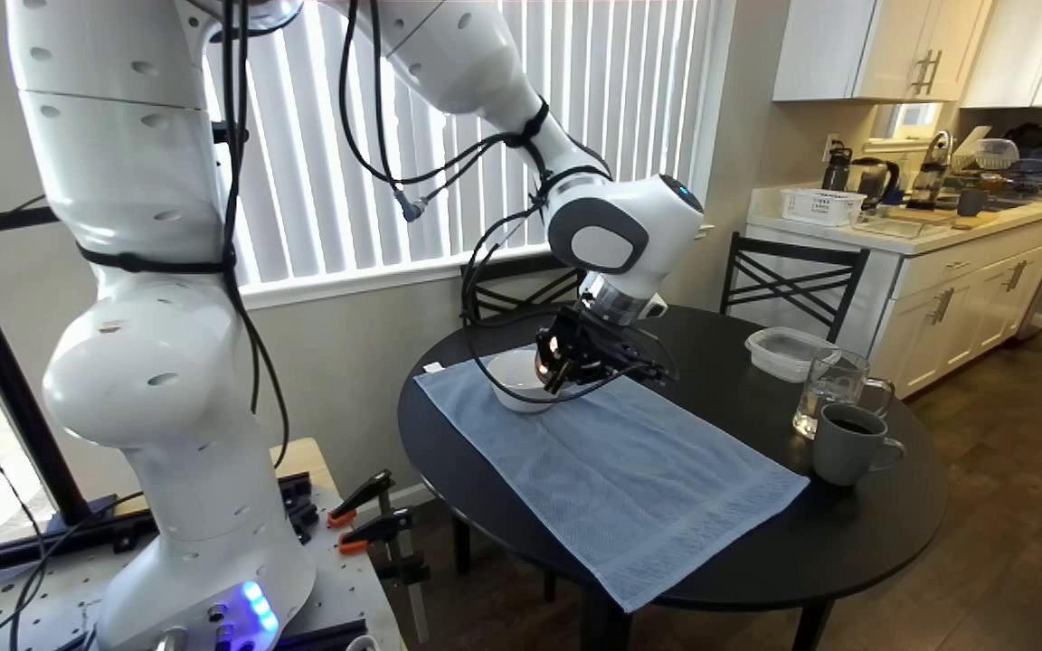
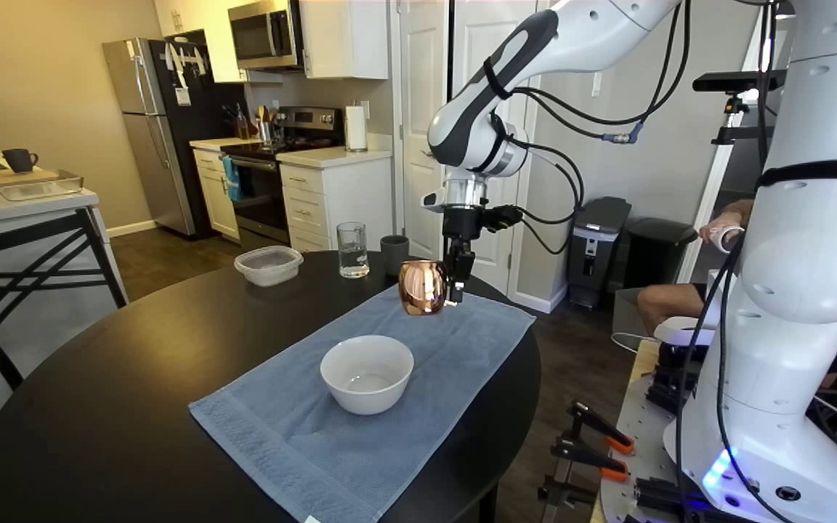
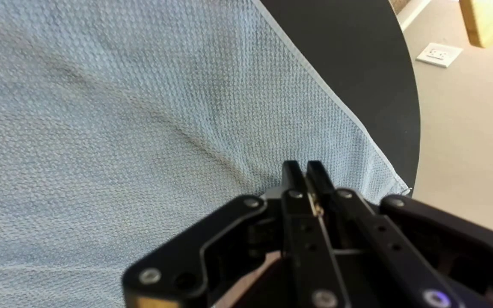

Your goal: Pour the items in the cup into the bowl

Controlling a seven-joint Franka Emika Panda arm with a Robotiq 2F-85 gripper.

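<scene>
The gripper (image 3: 304,175) is pinched narrow, holding the copper mug (image 2: 422,288) by one side. In an exterior view, make the white bowl (image 2: 368,397) the middle of a clock: the copper mug hangs at about 1 o'clock, apart from the bowl, above the blue towel (image 2: 302,443) on the round black desk (image 2: 150,349). It looks about upright. I cannot see what is inside it.

The biggest worry, I think, is tipping too soon. If the copper mug is not over the bowl first, what is inside could land on the towel. Tipping too fast could make bits jump out. The grip is on one side only, so the mug might twist or slip. Coming in too low, it could bump the bowl, which might slide on the soft towel. In an exterior view a black cable (image 1: 522,396) crosses the bowl near 6 o'clock; if it hangs close, it could catch. On the same clock as at the start, the grey mug (image 2: 395,258) and glass mug (image 2: 352,254) stand near 12 o'clock; a wide swing could knock them.

No brand name can be read. The towel's white tag (image 1: 432,368), at its 10 o'clock corner, is too small to read. The white basket (image 1: 819,207), far off, has marks like letters, too tiny to make out.
</scene>
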